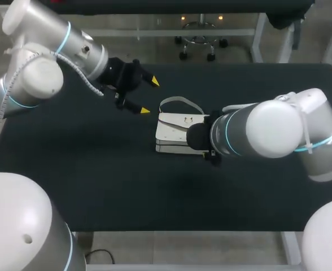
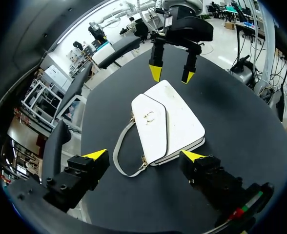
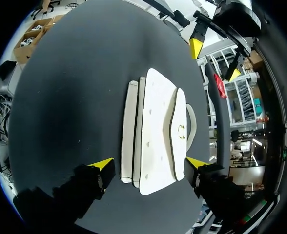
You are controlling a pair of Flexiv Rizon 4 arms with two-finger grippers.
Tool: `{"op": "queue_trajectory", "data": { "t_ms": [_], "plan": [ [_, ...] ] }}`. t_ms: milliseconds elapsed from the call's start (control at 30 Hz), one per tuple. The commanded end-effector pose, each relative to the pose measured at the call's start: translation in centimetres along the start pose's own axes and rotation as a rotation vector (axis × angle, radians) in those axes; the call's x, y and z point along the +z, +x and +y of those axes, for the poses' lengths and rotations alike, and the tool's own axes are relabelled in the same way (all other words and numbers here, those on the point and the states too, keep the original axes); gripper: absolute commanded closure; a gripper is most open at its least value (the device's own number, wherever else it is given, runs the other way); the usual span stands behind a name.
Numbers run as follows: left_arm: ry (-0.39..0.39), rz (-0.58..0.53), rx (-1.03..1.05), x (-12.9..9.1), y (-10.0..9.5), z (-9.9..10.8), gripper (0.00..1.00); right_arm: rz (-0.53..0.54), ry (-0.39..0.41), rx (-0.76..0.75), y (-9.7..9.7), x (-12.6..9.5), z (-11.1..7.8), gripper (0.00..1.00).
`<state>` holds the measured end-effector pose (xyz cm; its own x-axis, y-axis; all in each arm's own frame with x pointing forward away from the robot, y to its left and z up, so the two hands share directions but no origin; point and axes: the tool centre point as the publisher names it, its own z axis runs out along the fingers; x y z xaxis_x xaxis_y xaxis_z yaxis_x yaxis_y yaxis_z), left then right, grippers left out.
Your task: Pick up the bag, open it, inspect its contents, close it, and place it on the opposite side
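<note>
A white flap bag (image 1: 177, 132) with a gold clasp and a looped strap (image 1: 180, 103) lies flat mid-table. My right gripper (image 3: 149, 163) is open, low over the bag (image 3: 155, 131), its fingers straddling the bag's end nearest to it. A small gap shows on one side. In the head view my right arm (image 1: 267, 130) hides those fingers. My left gripper (image 1: 149, 96) hangs open above the table beside the strap end, holding nothing. From its own wrist, the left gripper (image 2: 144, 156) looks down on the bag (image 2: 168, 126), with my right gripper (image 2: 172, 75) beyond it.
The black table (image 1: 98, 169) carries nothing besides the bag. Bare surface stretches to both sides and toward the front edge. My left gripper (image 3: 215, 61) shows beyond the bag in the right wrist view.
</note>
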<state>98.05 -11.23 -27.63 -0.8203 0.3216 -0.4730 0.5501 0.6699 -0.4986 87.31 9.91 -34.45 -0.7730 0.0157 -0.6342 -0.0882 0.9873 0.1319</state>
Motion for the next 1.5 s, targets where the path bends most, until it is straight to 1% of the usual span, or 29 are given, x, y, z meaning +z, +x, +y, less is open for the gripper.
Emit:
{"op": "queue_trajectory", "data": {
  "t_ms": [33,67,133,200,400,600,733,900,1067,1100,1333,1367,1467,1500],
  "plan": [
    [0.003,0.009,0.002,0.0,-0.1,0.2,0.0,-0.198,-0.001,0.005,0.3,1.1,0.3,0.18],
    [0.002,0.01,0.003,0.0,0.0,0.2,0.0,-0.196,0.004,0.003,0.4,1.3,0.4,0.22],
    [0.002,0.011,0.006,-0.1,0.0,0.2,0.0,-0.193,0.008,0.004,0.4,1.5,0.3,0.4],
    [0.005,0.012,0.008,-0.2,0.1,0.2,0.0,-0.188,0.012,0.007,0.4,1.8,0.1,0.51],
    [0.011,0.019,0.013,-0.3,0.2,0.2,0.0,-0.176,0.022,0.012,0.7,2.5,-0.4,0.53],
    [0.01,0.028,0.014,-0.1,0.2,0.2,0.0,-0.173,0.024,0.014,0.7,2.8,-0.5,0.55],
    [0.012,0.035,0.016,0.1,0.1,0.2,0.0,-0.174,0.023,0.012,0.6,2.9,-0.5,0.64],
    [0.016,0.04,0.02,0.1,0.1,0.1,0.0,-0.17,0.023,0.006,0.6,3.2,-0.6,0.67],
    [0.015,0.045,0.023,0.2,0.1,0.1,0.0,-0.171,0.023,0.003,0.6,3.2,-0.6,0.75],
    [0.014,0.046,0.023,0.2,0.1,0.1,0.0,-0.172,0.022,0.003,0.6,3.2,-0.6,0.78],
    [0.02,0.054,0.03,0.2,0.2,0.0,0.0,-0.171,0.026,0.002,0.7,3.4,-0.7,0.81],
    [0.022,0.057,0.033,0.2,0.2,-0.1,0.0,-0.171,0.025,0.002,0.7,3.4,-0.7,0.83],
    [0.028,0.063,0.041,0.3,0.3,-0.2,0.0,-0.172,0.022,-0.001,0.7,3.4,-0.6,1.0],
    [0.03,0.065,0.046,0.3,0.3,-0.3,0.0,-0.172,0.02,-0.003,0.8,3.4,-0.5,1.0]
  ]
}}
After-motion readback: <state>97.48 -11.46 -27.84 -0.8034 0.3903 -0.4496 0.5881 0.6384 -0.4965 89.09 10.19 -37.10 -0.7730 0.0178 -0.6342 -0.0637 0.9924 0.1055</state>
